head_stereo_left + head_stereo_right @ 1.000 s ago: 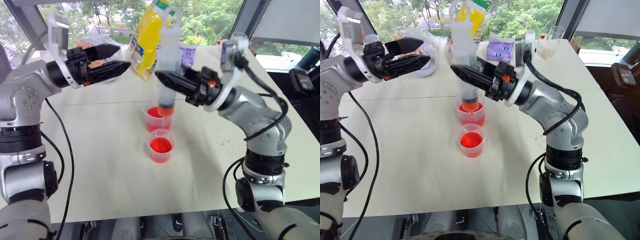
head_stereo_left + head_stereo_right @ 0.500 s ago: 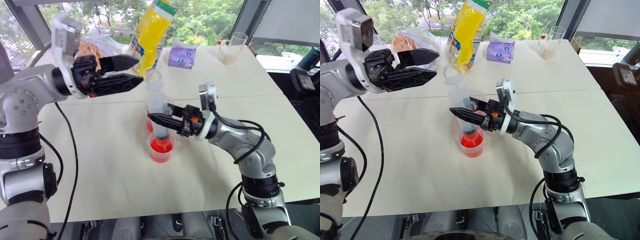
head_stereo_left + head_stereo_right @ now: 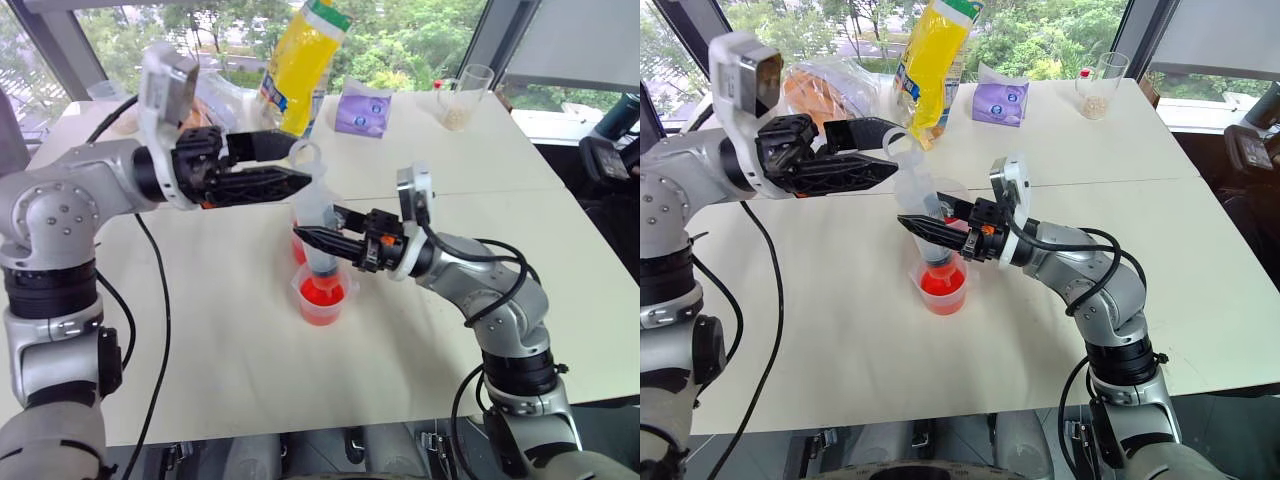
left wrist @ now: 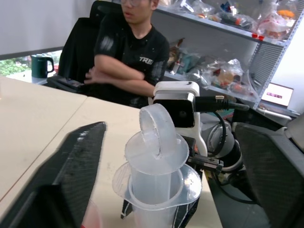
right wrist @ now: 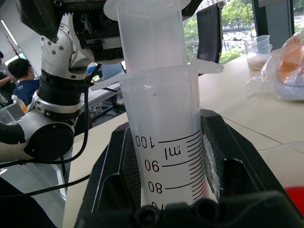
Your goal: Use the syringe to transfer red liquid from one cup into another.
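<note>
Gripping the syringe (image 3: 318, 222) by its barrel, the right gripper (image 3: 312, 240) is pinching it upright over the near cup (image 3: 321, 296), at about 6 o'clock from the far cup (image 3: 298, 247). The barrel is hiding most of the far cup, and its tip shows inside the near cup's mouth, against the red liquid, so whether it is touching the red liquid (image 3: 320, 292) is hard to make out. The left gripper (image 3: 296, 167) is reaching in from 9 o'clock, its fingers (image 4: 71, 166) spread on either side of the plunger ring (image 4: 156, 124) without clearly touching it. The right wrist view is cutting off the barrel below the upper scale marks. A seated person (image 4: 128, 57) is showing behind the table (image 3: 250, 360), cropped at the face.
</note>
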Robot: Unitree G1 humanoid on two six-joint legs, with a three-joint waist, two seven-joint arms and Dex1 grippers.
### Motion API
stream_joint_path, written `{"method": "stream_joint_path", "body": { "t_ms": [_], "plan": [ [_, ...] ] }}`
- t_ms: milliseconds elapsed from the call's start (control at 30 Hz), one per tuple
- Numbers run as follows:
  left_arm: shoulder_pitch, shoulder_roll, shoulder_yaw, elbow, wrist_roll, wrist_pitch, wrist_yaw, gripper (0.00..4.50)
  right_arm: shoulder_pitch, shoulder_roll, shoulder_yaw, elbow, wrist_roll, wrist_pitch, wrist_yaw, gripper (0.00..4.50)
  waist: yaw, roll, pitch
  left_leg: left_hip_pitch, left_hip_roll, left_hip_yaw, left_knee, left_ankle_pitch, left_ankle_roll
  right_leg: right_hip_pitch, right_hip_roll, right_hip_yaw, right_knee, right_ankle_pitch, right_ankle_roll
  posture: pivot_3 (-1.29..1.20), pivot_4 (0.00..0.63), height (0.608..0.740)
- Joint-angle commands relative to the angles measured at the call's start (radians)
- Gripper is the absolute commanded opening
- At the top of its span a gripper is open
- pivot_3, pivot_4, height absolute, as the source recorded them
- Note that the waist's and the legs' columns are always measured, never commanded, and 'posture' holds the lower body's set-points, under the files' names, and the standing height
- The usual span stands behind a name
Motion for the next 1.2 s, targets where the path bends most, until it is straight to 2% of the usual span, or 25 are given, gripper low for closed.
{"method": "stream_joint_path", "body": {
  "t_ms": [33, 167, 800, 1200],
  "plan": [
    [-0.016, -0.006, -0.003, -0.018, -0.015, -0.006, 0.0, 2.11, -0.018, 0.0, -0.004, -0.031, 0.007, -0.014, 0.0, 1.36, 0.0, 0.0, 0.0, 0.0, 0.0, 0.0, 0.0, 0.0, 0.0, 0.0, 0.0, 0.0, 0.0, 0.0, 0.0, 0.0, 0.15, 0.74],
    [-0.017, -0.01, -0.005, -0.016, -0.015, -0.004, -0.001, 0.03, -0.016, -0.002, -0.001, -0.037, 0.006, -0.012, -0.002, 1.36, 0.0, 0.0, 0.0, 0.0, 0.0, 0.0, 0.0, 0.0, 0.0, 0.0, 0.0, 0.0, 0.0, 0.0, 0.0, 0.0, 0.15, 0.74],
    [0.061, 0.009, -0.117, -0.058, 0.076, -0.07, -0.103, 0.03, -0.114, 0.012, -0.054, -0.024, 0.036, -0.001, -0.028, 1.36, 0.0, 0.0, 0.0, 0.0, 0.0, 0.0, 0.0, 0.0, 0.0, 0.0, 0.0, 0.0, 0.0, 0.0, 0.0, 0.0, 0.15, 0.74],
    [0.092, 0.007, -0.135, -0.084, 0.084, -0.074, -0.122, 0.03, -0.138, 0.022, -0.075, -0.008, 0.043, -0.002, -0.033, 1.36, 0.001, 0.0, 0.0, 0.0, 0.0, 0.0, 0.0, 0.0, 0.0, 0.0, 0.0, 0.0, 0.0, 0.0, 0.0, 0.0, 0.15, 0.74]
  ]
}}
